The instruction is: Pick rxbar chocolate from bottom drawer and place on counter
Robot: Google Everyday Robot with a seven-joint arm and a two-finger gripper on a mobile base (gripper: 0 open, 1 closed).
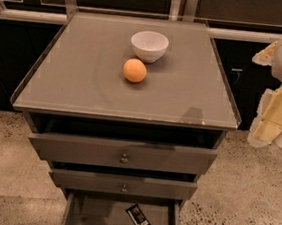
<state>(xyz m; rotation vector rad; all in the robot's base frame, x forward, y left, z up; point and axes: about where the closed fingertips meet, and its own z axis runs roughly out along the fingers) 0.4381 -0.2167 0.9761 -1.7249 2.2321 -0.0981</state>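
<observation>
rxbar chocolate (pixel 138 218): one, flat in the open bottom drawer (pixel 95 216), right of centre, long axis diagonal from upper left to lower right | counter (pixel 73 87): one orange (pixel 135 70), one white bowl (pixel 149 45) | drawers: three | claw (pixel 273 121): right of counter, open or closed cannot tell

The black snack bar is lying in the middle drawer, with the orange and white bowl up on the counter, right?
No: the camera view shows the black snack bar in the open bottom drawer, not the middle one. The orange and white bowl are on the counter. The gripper is off to the right, beside the counter.
</observation>
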